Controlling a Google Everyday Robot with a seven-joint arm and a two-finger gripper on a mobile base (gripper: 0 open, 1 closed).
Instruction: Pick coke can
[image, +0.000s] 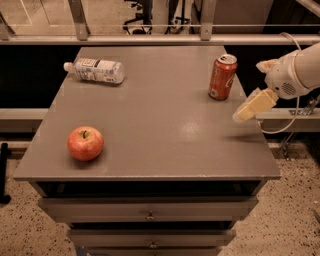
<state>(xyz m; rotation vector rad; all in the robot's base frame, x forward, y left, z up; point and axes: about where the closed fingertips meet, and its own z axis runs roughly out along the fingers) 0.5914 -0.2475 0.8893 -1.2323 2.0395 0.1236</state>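
coke can (222, 77) upright on table (150, 110), gripper (250, 92) just right of it (jaws apart, holding nothing).

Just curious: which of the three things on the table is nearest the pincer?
The coke can, upright at the far right; the pincer hovers just right of it. Apple and bottle sit far left.

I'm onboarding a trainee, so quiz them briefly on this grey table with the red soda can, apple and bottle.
1. True or false: the red metal coke can stands upright on the grey table.
2. Which lies on its side: A) the round red apple, B) the clear plastic bottle?
3. The robot's beige gripper hangs on which side of the can in the picture?
Key: 1 true; 2 B; 3 right.
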